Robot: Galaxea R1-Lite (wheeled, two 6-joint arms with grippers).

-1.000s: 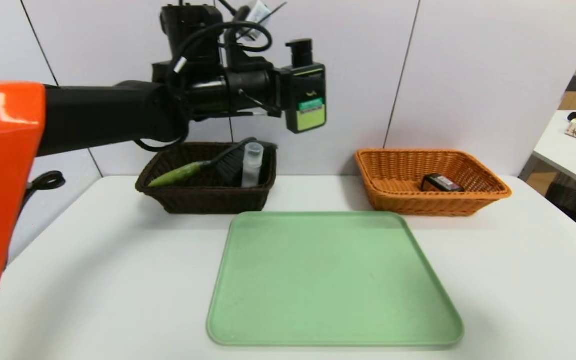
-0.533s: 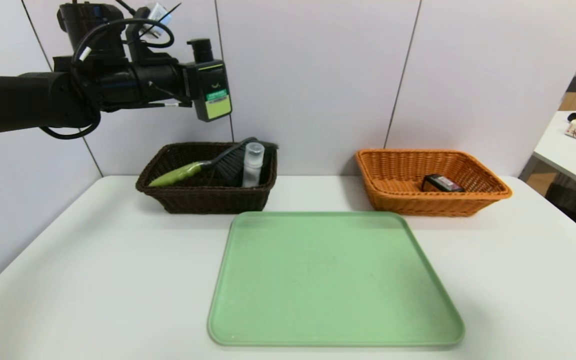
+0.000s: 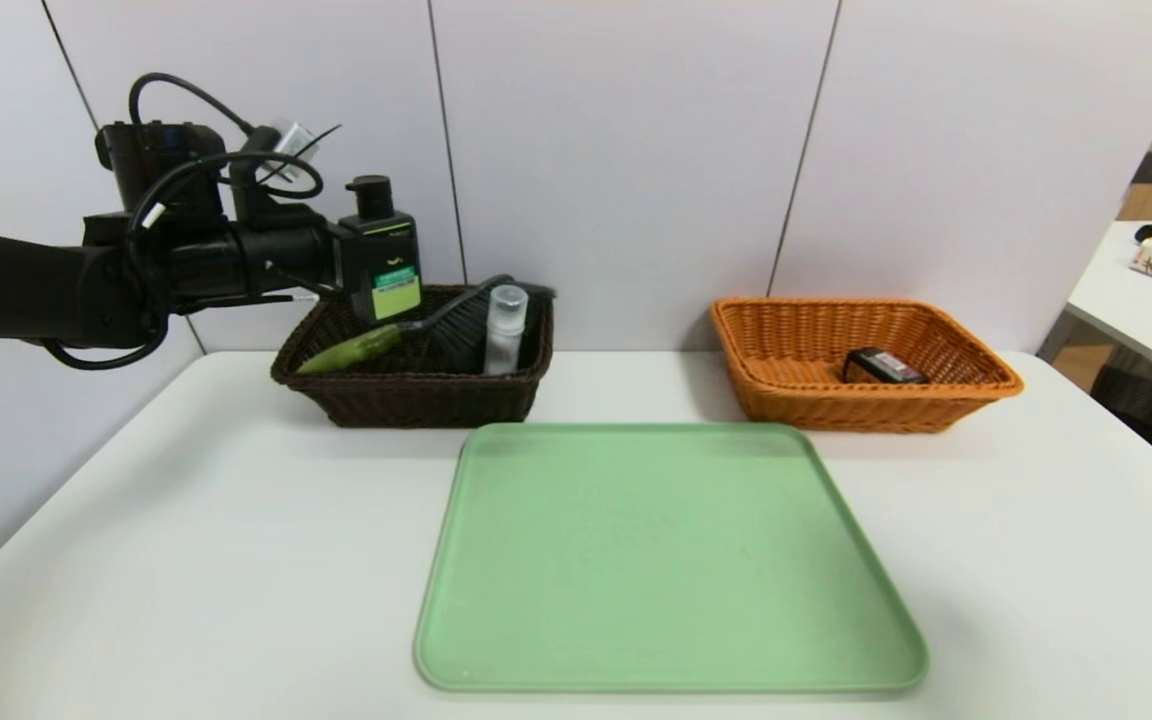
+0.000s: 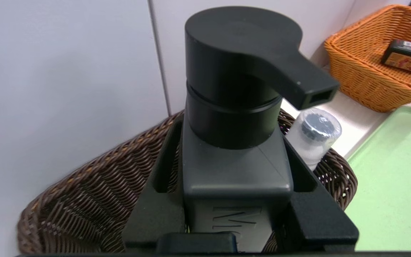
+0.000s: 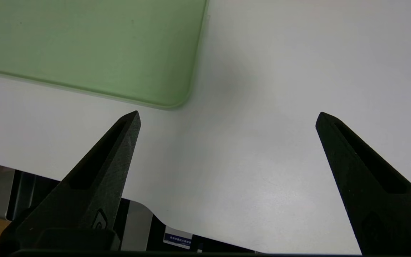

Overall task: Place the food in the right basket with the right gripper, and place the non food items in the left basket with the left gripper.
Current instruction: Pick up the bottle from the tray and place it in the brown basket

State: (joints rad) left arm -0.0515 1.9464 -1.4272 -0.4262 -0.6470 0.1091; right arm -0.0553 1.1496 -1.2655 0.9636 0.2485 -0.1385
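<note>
The left gripper [image 3: 351,272] is clamped on one black pump bottle [image 3: 382,262], held upright above the left end of the one dark brown basket [image 3: 406,392]; below and just right of it lie one green-handled brush [image 3: 366,346] and one white bottle [image 3: 504,330]; well right, one green tray [image 3: 666,560], one orange basket [image 3: 861,400] holding one black packet [image 3: 881,366]; the right gripper [image 5: 227,116] hangs wide open, holding nothing, over the white table [image 3: 186,540]; pale wall panels stand behind.
</note>
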